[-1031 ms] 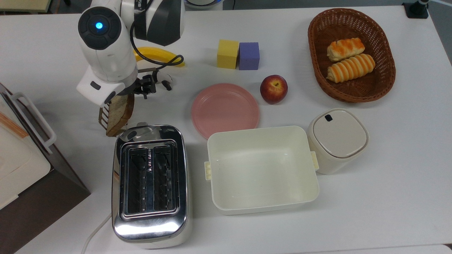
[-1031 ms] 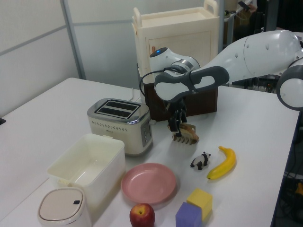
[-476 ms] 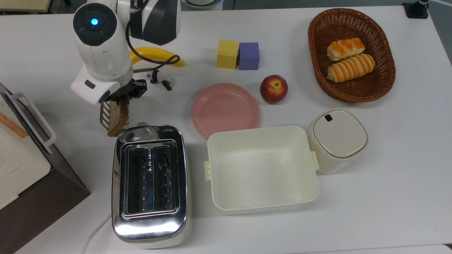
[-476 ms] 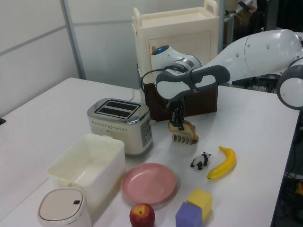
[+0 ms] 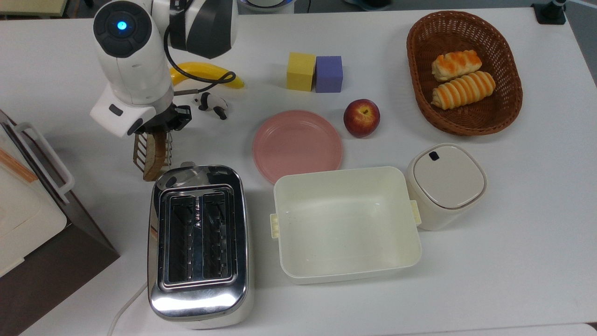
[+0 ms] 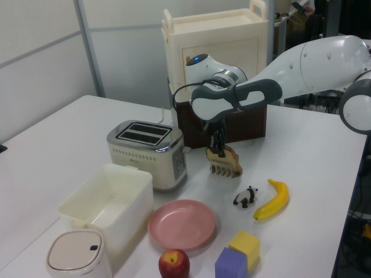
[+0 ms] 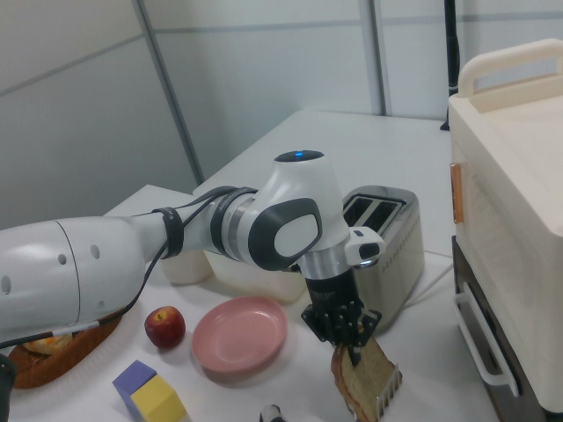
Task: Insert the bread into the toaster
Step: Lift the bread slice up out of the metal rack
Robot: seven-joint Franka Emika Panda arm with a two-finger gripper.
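Beside the toaster [image 5: 198,242], the tool [image 7: 352,345] clamps the bread [image 7: 365,380], edge-on from the top view.

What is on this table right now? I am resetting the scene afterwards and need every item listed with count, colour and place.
bread: 1, brown, upright in the rack, gripped
toast rack: 1, wire, behind the toaster
toaster: 1, chrome, top view's lower left
plate: 1, pink, centre
apple: 1, red, right of plate
blocks: 2, yellow and purple, touching
basket: 1, brown wicker, top view's upper right
rolls: 2, orange-striped, in basket
tub: 1, cream, right of toaster
lidded container: 1, cream, right of tub
banana: 1, yellow, under the arm
panda toy: 1, black-white, beside banana
cabinet: 1, cream and brown
gripper: 1, black, shut on bread
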